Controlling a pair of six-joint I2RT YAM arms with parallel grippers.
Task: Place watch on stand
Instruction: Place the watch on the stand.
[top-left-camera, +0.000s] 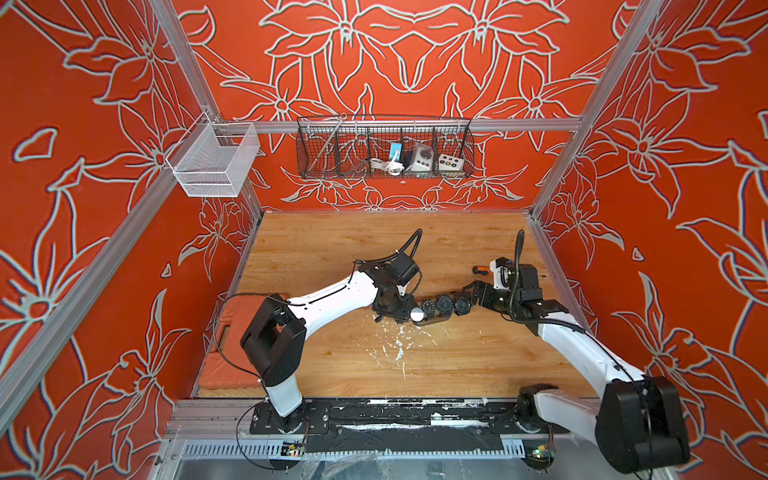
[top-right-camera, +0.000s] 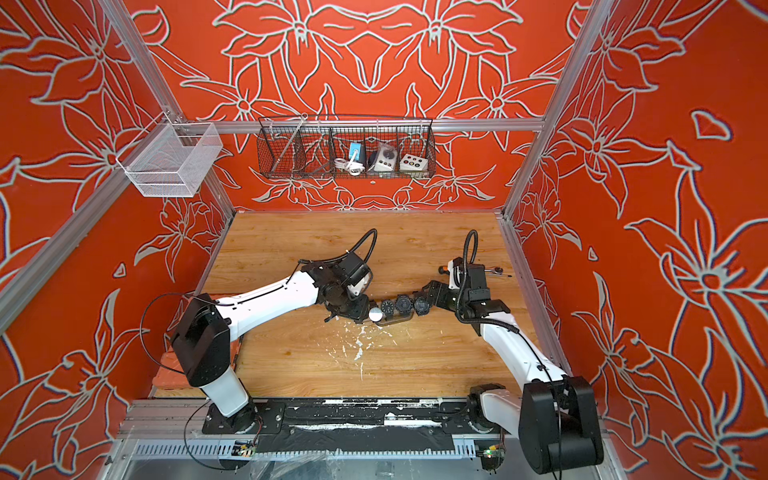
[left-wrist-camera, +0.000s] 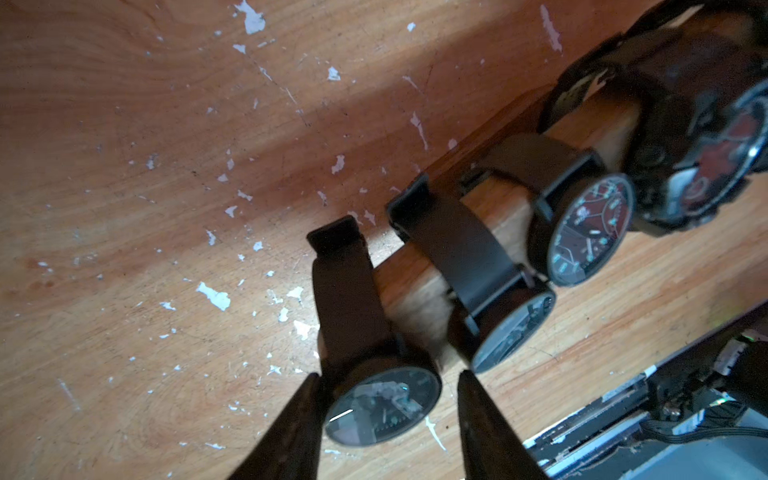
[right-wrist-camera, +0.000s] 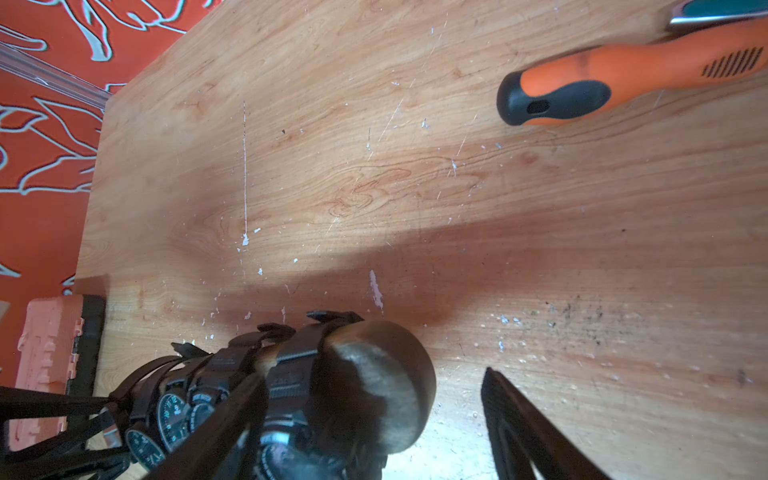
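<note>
Nearest, the orange case (top-left-camera: 220, 357) is half hidden under the left arm. The left gripper (left-wrist-camera: 386, 376) stands parted around the watch (left-wrist-camera: 382, 409), which is strapped over one end of the stand (left-wrist-camera: 411, 286). The right gripper (right-wrist-camera: 374, 374) straddles the other end, jaws wide and unclamped. Beyond, a screwdriver (right-wrist-camera: 582, 91) is cut off by the frame edge.

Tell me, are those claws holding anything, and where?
Apparently nothing: the left gripper straddles the end watch with a gap; the right gripper straddles an end of the stand.

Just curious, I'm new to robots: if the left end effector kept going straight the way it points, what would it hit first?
Most likely the watch on the end of the stand; the left end effector straddles it, though depth is unclear.
</note>
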